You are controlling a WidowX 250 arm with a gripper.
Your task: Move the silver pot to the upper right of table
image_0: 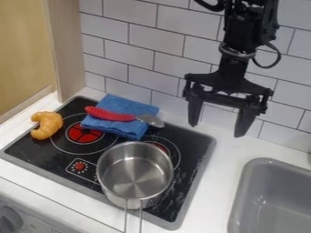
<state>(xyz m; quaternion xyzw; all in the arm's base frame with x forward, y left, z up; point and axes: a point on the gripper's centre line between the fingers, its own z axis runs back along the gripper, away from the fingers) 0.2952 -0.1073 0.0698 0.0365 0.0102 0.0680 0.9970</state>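
Silver saucepan (135, 175) sits upright on the front right part of the black cooktop (45, 156), its open top facing up and its bare metal inside showing. Its handle (133, 219), two thin parallel bars, points toward the camera and runs out over the cooktop's front edge. The pan's far rim partly hides the ring of the rear right burner (160, 146).

The black pincer (216, 131) hangs toward the upper right, in front of the white tiled wall (158, 38) and well apart from the saucepan. It is open, its two fingers spread wide and pointing down with nothing between them.

Behind the pan, a folded blue cloth (128, 132) lies on the back of the cooktop. Across it rests a utensil with a ribbed red handle (109, 114) and a metal head (150, 120), probably a spoon, though the angle makes the head's form hard to judge. An orange-brown toy croissant (47, 125) lies at the cooktop's left side, near the left burner (84, 134) with its red centre. The white worktop (209, 182) surrounds the cooktop, and a grey sink (273, 193) is set into it on the right. A pale wooden panel (68, 45) stands at the upper left.
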